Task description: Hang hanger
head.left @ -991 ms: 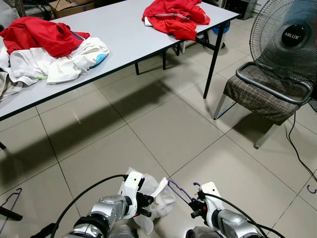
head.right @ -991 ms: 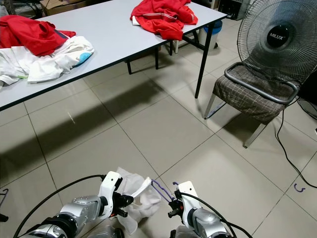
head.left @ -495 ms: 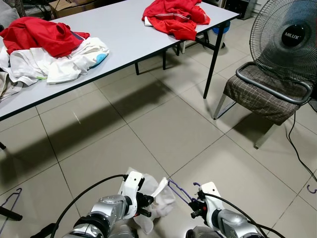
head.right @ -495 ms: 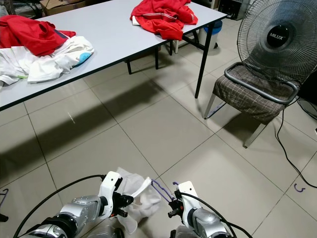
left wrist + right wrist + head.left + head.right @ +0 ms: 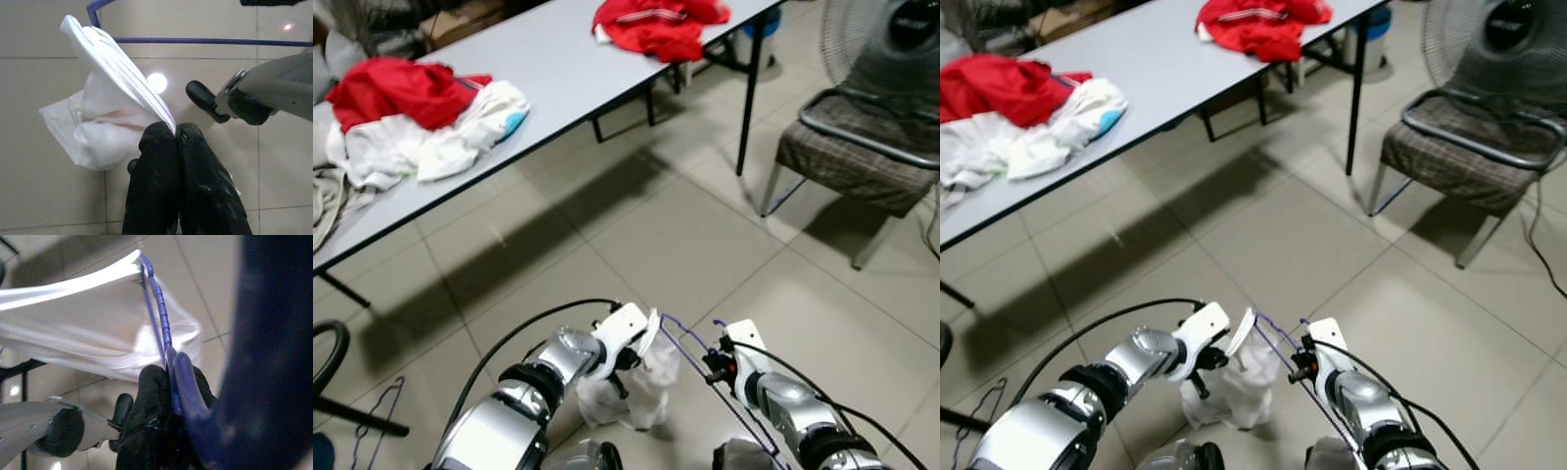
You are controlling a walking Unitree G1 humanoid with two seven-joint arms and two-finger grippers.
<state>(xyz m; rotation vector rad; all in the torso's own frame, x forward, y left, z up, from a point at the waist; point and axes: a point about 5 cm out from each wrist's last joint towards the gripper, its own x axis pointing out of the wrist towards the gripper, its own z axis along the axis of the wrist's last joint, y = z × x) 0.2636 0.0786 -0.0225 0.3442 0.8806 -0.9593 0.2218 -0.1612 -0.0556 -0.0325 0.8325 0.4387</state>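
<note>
We see the right pincer (image 5: 713,364) clamped on the purple hanger (image 5: 683,335), which reaches left into the white garment (image 5: 641,377); the left pincer (image 5: 628,360) pinches that garment's edge, well short of the table (image 5: 558,69).

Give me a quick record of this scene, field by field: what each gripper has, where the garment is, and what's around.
left gripper: shut on the white garment
right gripper: shut on the purple hanger
garment: hangs low between the two grippers, one edge looped on the hanger
table: ahead, with a red garment at its far end and a pile of red and white clothes at the robot's left
chair: right of the table
</note>
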